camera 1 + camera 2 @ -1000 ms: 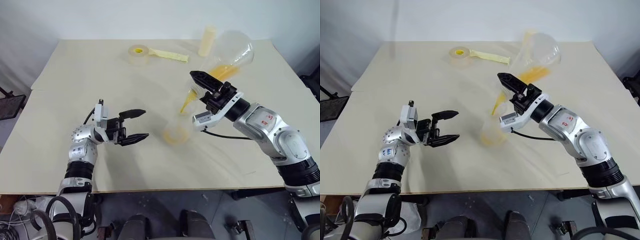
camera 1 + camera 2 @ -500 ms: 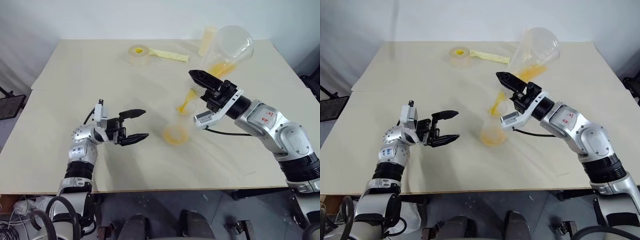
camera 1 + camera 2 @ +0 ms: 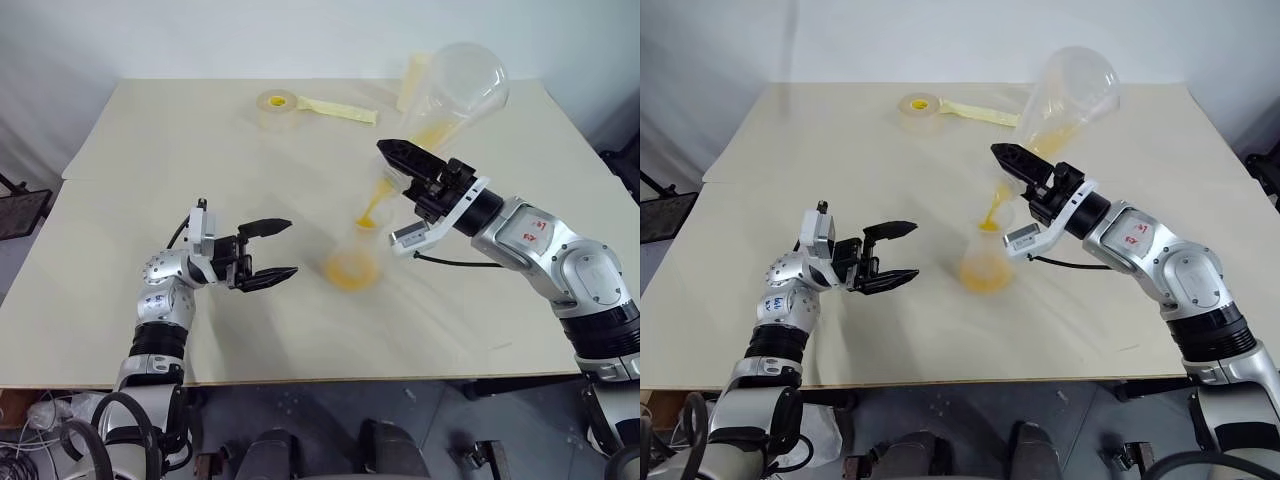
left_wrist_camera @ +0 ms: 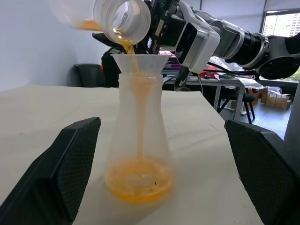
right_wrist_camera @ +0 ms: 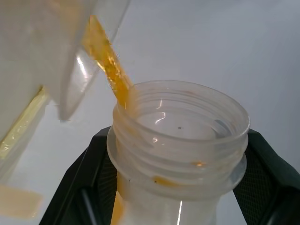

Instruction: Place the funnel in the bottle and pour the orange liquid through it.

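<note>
The right gripper was clamped on the neck of a clear flask, holding it tipped with its wide base up and far and its mouth down and to the left. A thin stream of orange liquid ran from that mouth into the funnel, which sat in the neck of the bottle. The bottle stood upright on the table, just below and to the left of the right gripper, near the middle of the tabletop. A shallow pool of the liquid lay in the bottle's base, and some remained along the lower side of the tilted flask.

The left gripper hovered to the left of the bottle, apart from it, its 2 fingers spread wide and pointing right toward it with nothing between them.

At the far edge of the table lay a tape roll with a yellow strip trailing to the right, and a cream cylinder stood behind the raised flask.
</note>
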Action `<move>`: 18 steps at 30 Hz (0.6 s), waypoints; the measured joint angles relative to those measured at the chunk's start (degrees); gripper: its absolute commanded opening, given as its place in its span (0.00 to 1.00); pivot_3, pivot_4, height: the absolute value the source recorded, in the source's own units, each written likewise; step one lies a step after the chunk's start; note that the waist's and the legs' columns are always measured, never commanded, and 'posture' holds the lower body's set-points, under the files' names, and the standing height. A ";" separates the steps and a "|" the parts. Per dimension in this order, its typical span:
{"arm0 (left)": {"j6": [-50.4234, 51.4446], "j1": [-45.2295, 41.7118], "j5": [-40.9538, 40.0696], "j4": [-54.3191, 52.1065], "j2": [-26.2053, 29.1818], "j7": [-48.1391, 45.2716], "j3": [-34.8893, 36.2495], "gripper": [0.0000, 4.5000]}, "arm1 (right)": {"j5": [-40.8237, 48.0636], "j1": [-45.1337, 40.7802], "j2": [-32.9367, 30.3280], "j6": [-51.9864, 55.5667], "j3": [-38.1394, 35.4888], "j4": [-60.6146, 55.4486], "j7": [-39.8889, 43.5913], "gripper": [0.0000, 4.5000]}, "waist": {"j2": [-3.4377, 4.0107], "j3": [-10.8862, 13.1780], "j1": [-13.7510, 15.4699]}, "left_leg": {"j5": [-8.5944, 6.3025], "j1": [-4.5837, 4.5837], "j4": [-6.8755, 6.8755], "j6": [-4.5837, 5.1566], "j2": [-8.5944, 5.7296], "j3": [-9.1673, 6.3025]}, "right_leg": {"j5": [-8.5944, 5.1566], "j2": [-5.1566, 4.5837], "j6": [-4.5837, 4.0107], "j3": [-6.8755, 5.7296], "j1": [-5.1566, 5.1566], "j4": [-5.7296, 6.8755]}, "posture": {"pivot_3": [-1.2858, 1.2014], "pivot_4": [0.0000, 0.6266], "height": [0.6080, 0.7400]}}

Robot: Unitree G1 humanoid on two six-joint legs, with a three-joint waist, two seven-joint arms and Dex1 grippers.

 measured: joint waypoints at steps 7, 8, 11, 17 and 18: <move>0.00 0.00 0.00 0.00 0.00 -0.05 0.00 1.00 | -0.69 -0.07 0.00 -0.62 0.00 0.16 -0.87 0.62 | 0.00 0.00 -0.03 | 0.00 0.00 0.00 0.00 0.00 0.00 | 0.00 0.00 0.00 0.00 0.00 0.00 | 0.52 0.24 1.00; 0.00 0.00 0.00 0.00 0.00 -0.05 0.00 1.00 | -0.80 -0.15 0.00 -0.80 0.01 0.28 -1.03 0.62 | 0.00 0.00 -0.03 | 0.00 0.00 0.00 0.00 0.00 0.00 | 0.00 0.00 0.00 0.00 0.00 0.00 | 0.52 0.24 1.00; -0.01 -0.01 0.00 0.00 0.00 -0.05 0.00 1.00 | -1.38 -0.62 -0.01 -1.25 0.04 0.73 -1.67 0.62 | 0.00 0.00 -0.03 | 0.00 0.00 0.00 0.00 0.00 0.00 | 0.00 0.00 0.00 -0.01 0.00 0.00 | 0.52 0.24 1.00; -0.06 -0.21 0.00 0.01 -0.01 -0.05 0.00 1.00 | -2.47 -0.90 -0.02 -1.42 0.05 1.91 -3.26 0.62 | 0.00 0.00 -0.03 | 0.00 0.00 0.00 0.00 0.00 0.00 | 0.00 0.00 0.00 0.00 0.00 0.01 | 0.52 0.24 1.00; -0.08 -0.34 0.00 0.01 -0.01 -0.04 0.00 1.00 | -2.53 -0.99 -0.02 -1.49 0.06 2.06 -3.46 0.62 | 0.00 0.00 -0.03 | 0.00 0.00 0.00 0.00 0.00 0.00 | 0.00 0.00 0.00 -0.01 0.00 0.00 | 0.52 0.24 1.00</move>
